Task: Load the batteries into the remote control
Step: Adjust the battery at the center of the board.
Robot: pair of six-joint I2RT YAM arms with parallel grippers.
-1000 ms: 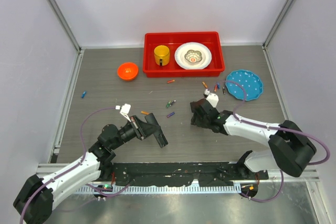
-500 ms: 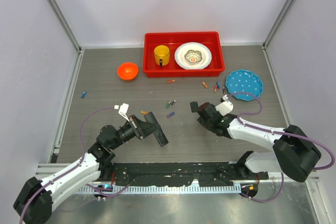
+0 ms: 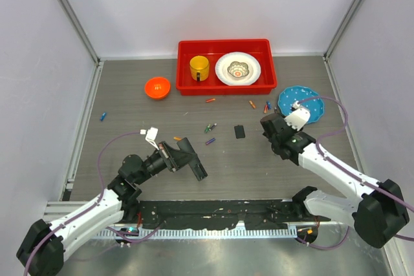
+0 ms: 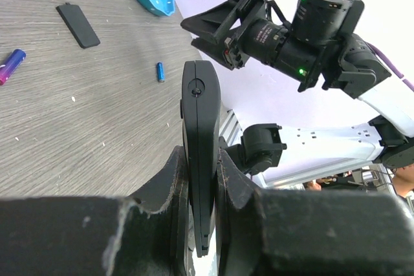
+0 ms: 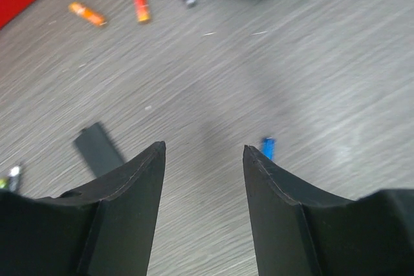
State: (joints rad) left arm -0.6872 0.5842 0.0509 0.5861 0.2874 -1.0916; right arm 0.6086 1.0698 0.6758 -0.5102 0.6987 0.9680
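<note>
Grey table (image 3: 129,88), scattered batteries (image 3: 210,141), white walls (image 3: 213,4)

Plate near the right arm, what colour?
Plate is blue with white dots; best in top external view.

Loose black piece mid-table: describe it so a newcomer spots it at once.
From the right half of the red tray, come toward the near edge: a small black rectangle lies there. Nearby batteries are coloured cylinders; it alone is flat and black.

Batteries (image 3: 210,100) lie before the tray (image 3: 226,90) (mug (image 3: 199,67) and plate (image 3: 237,68) inside).
</note>
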